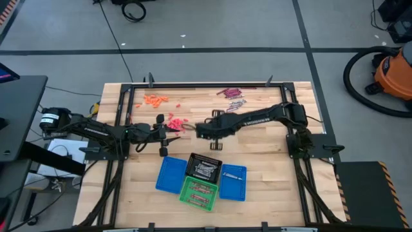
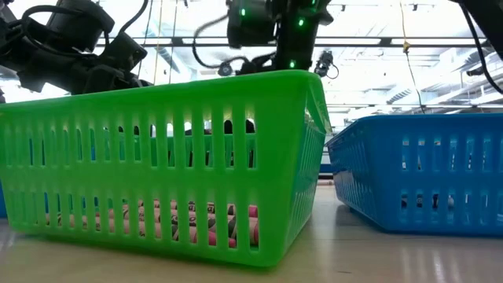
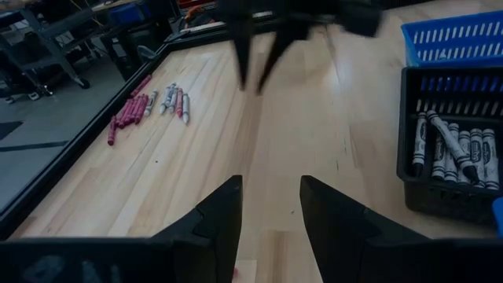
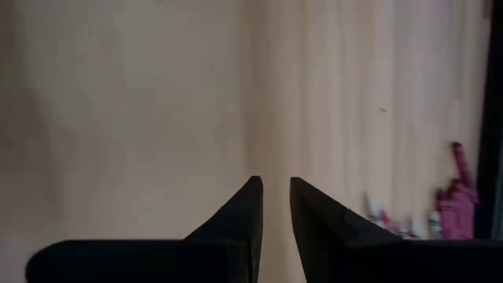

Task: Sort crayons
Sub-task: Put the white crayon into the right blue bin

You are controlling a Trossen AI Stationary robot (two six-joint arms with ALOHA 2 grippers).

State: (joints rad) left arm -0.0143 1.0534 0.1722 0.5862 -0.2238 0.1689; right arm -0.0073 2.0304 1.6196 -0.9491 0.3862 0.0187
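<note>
Hovering over bare wood mid-table, both grippers carry nothing while the crayons lie in loose groups and baskets.

Left gripper [image 1: 175, 133] reaches in from the table's left edge with its fingers apart, just beside the reddish crayons [image 1: 175, 121], which lie touching one another. Right gripper [image 1: 198, 129], coming from the right edge, faces it across a small gap, fingers slightly apart with nothing between them. Orange crayons [image 1: 155, 99] lie toward the far-left corner, and the maroon and grey crayons [image 1: 232, 95] by the far edge, well apart from both grippers. Near the front edge, the black basket [image 1: 204, 169] holds grey crayons, the green basket [image 1: 199, 193] holds more, flanked by two blue baskets [image 1: 170, 174].
</note>
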